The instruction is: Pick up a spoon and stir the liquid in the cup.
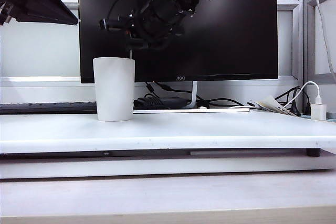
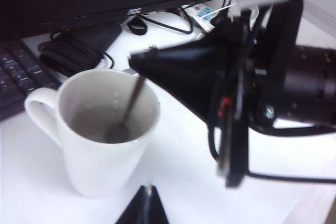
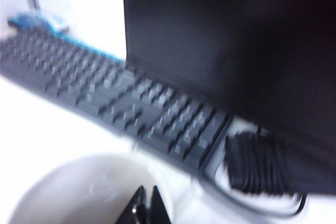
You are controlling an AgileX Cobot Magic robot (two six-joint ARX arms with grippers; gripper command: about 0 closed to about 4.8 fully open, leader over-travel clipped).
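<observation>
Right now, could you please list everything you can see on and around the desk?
cup: one, white, left part of the white desk, liquid inside
spoon: one, thin metal, standing in the cup, bowl under the liquid
monitor: one, black, behind the cup
keyboard: one, dark, at the monitor's foot
coiled cable: one, black, by the monitor stand
charger: one, white, far right edge
right end effector: one, black, above the cup, shut on the spoon handle
left end effector: one, black, only the fingertips show, beside the cup, holding nothing
</observation>
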